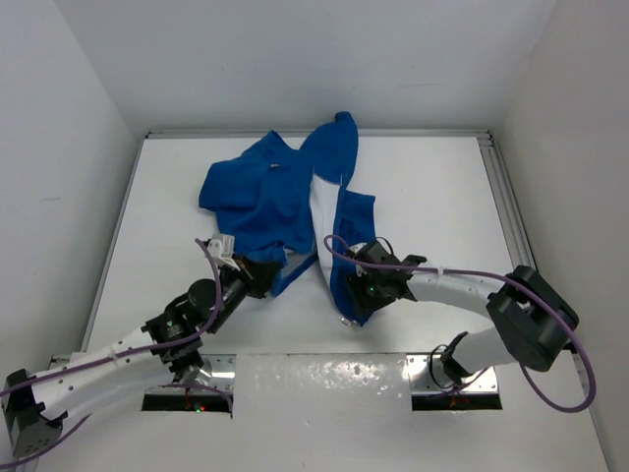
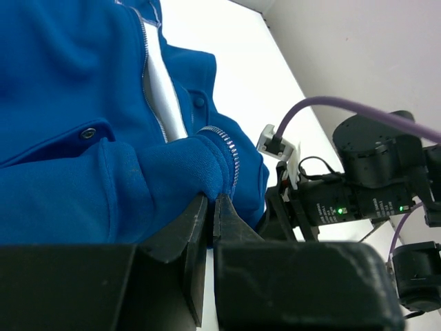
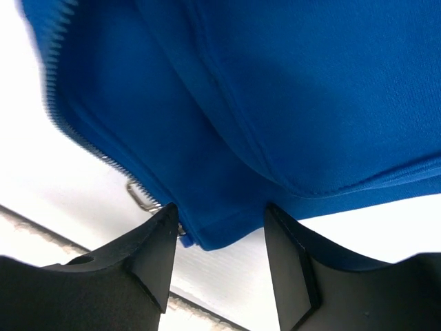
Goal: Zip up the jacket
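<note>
White table (image 1: 432,197) within plain white walls (image 1: 295,59)

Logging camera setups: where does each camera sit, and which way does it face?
Top external: above and behind the bases, looking down on the table, jacket and both arms.
Left wrist: on the left arm, looking along the left gripper, shut on a jacket edge; the right arm shows beyond.
Right wrist: on the right arm, looking along the open right gripper at the jacket's corner.
Shared: both wrist views show the zipper teeth.
</note>
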Available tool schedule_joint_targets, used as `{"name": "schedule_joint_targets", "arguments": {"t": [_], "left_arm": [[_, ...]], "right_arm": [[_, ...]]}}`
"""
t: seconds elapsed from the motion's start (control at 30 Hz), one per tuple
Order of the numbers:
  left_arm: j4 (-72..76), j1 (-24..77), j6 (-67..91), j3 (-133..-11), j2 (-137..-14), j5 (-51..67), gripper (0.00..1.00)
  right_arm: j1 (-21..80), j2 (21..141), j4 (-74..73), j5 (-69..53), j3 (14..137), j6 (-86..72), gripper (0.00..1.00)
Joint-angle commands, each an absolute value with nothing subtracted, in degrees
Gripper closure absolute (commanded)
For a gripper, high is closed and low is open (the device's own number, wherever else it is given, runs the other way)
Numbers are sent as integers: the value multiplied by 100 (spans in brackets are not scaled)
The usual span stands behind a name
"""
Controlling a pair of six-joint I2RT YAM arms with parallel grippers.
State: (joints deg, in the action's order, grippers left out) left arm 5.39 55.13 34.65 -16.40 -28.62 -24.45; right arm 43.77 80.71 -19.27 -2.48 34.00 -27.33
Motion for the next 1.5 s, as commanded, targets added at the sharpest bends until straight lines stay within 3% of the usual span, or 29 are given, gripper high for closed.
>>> {"name": "schedule_joint_targets", "arguments": {"t": [0.0, 0.33, 0.53, 0.67, 0.9, 0.93, 0.97, 1.03, 1.07, 1.2, 1.47], "left_arm": [[615, 5520, 3331, -1907, -2768, -2523, 100], [624, 5528, 3322, -1854, -2672, -2593, 100], [519, 5528, 3401, -1837, -2593, -2698, 100], [360, 5528, 3428, -1863, -2505, -2821, 100], [202, 5528, 3428, -1934, -2443, -2892, 100], [211, 5520, 3436, -1934, -2443, -2874, 100], [185, 5528, 3428, -1934, -2461, -2865, 100], [141, 5528, 3445, -1969, -2496, -2822, 100], [141, 5520, 3454, -1925, -2487, -2821, 100], [194, 5528, 3445, -1916, -2505, -2813, 100], [264, 5528, 3445, -1899, -2637, -2751, 100]], "right_arm": [[4430, 8147, -1969, -53, 3516, -2672, 47], [4772, 8297, -2144, -35, 3322, -2900, 51], [5378, 8639, -2198, 464, 3507, -3295, 80], [5537, 8614, -1489, 650, 3393, -4032, 98], [5563, 7885, -35, 185, 2909, -5396, 100], [5572, 7858, -35, 124, 2900, -5405, 97], [5572, 7831, -70, 80, 2918, -5397, 85], [5572, 7770, -271, 27, 2918, -5300, 75], [5572, 7735, -325, 18, 2909, -5213, 65], [5572, 7603, -693, 79, 2970, -4836, 46], [5572, 8216, -1230, 18, 3541, -4132, 45]]}}
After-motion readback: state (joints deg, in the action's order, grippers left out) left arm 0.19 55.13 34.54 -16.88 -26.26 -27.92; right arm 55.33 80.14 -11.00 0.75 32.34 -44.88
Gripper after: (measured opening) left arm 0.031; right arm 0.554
